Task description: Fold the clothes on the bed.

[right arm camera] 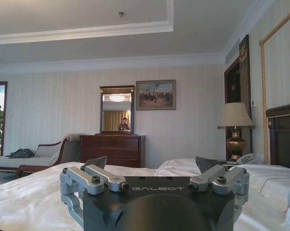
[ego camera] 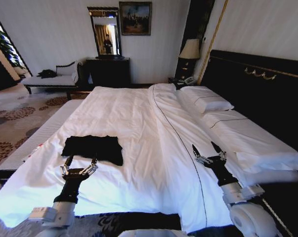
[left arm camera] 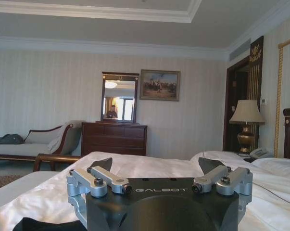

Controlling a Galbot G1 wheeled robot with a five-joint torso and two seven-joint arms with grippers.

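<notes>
The shirt (ego camera: 94,148) lies already partly folded, a dark rectangle near the bed's (ego camera: 153,163) foot edge. The left end effector (ego camera: 80,161) hovers wide open and empty at its near hem; the right end effector (ego camera: 208,148), also open and empty, hangs well apart. Next likely calls for pinching the hem.

left pincer (ego camera: 81,160): open, arm extended forward | right pincer (ego camera: 208,148): open, arm extended forward
</notes>
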